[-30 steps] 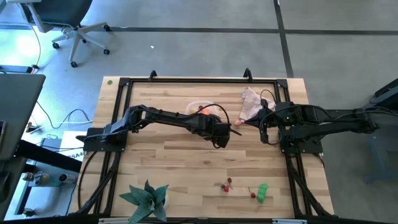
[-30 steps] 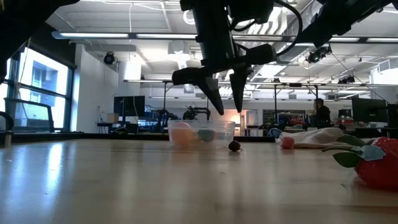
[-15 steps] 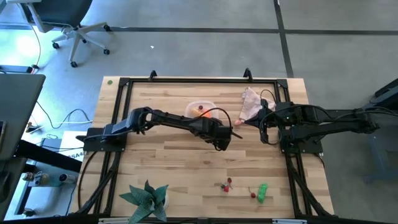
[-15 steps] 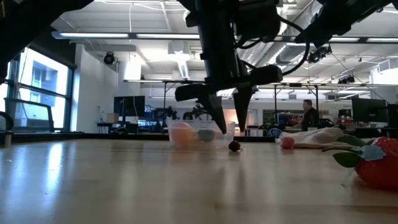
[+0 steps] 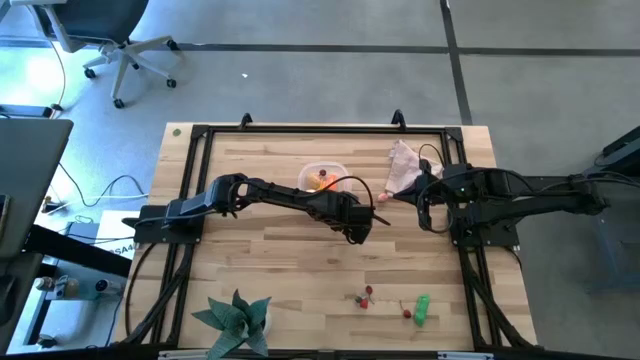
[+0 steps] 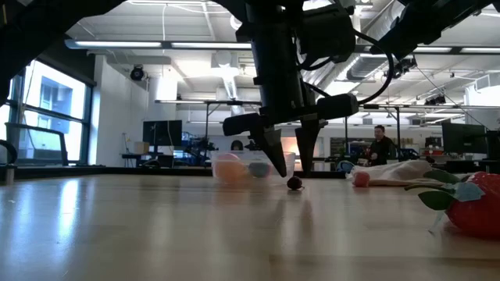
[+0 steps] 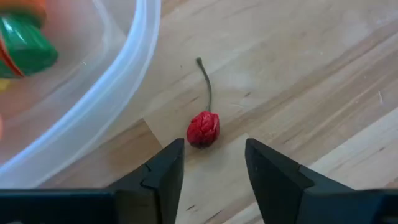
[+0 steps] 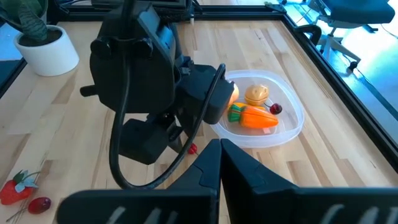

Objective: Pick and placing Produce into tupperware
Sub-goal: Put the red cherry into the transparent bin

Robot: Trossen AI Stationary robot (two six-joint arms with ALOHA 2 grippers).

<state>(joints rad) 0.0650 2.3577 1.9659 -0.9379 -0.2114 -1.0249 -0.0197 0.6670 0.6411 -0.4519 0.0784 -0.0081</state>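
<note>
A: Big stuff first. What's on your table (image 5: pixel 250 250)?

B: Wooden top, your two arms reaching in from either side. Your left gripper (image 5: pixel 362 222) sits mid-table, just beside the tupperware (image 5: pixel 322 175), on the near side of it in the high view.

A: And your right one?

B: Your right gripper (image 5: pixel 384 198) waits near the pinkish cloth (image 5: pixel 404 165), fingers pressed together, nothing in them; the right wrist view shows them closed.

A: Left fingers?

B: Partly open, a narrow gap, holding nothing. In the left wrist view your left gripper (image 7: pixel 214 165) straddles a small red cherry (image 7: pixel 203 129) lying on the wood, stem pointing away from the fingers. Cherry sits in line with the gap, just ahead of the tips; can't tell if either tip touches it. The low view shows the tips (image 6: pixel 291 160) pointing down, right above the dark little cherry (image 6: pixel 294 183).

A: Tupperware contents?

B: Clear tub (image 8: pixel 273 124) holds an orange carrot (image 8: pixel 252 117) with a green top, a tan potato (image 8: pixel 256 93), a dark red piece (image 8: pixel 276 109), plus something orange behind your left arm. The cherry lies outside it, right by its rim (image 7: pixel 134 56).

A: Anything else?

B: Fake plant (image 5: pixel 235 318) at the near left corner. Loose produce near the front right: a green pepper (image 5: pixel 422 308) and red cherries (image 5: pixel 366 296). A person (image 6: pixel 380 145) stands in the room behind.
</note>
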